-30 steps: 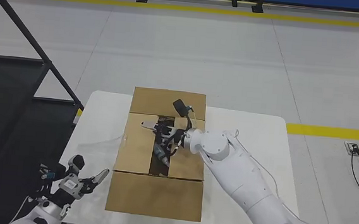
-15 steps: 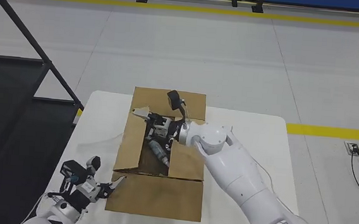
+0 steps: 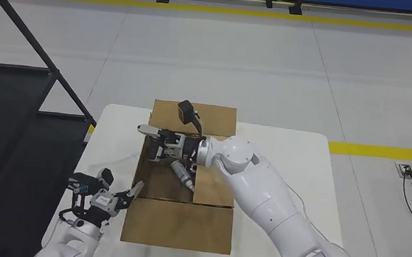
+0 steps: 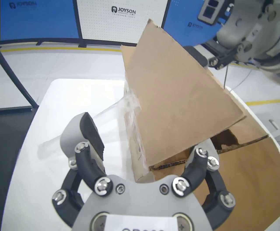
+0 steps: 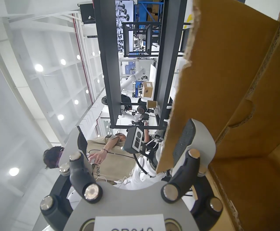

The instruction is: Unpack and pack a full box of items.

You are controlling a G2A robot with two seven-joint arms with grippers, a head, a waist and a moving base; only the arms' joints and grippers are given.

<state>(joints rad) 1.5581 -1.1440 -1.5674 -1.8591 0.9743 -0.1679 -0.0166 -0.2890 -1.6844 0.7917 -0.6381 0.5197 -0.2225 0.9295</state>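
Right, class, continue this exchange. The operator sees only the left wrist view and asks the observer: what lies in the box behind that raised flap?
Observer: The top view shows a grey cylindrical item lying in the opening of the box.
Operator: Is the right gripper clamped on the flap?
Observer: No. The right wrist view shows the right gripper open, with the raised flap alongside one finger.
Operator: And the far flap?
Observer: The top view shows the far flap folded outward.
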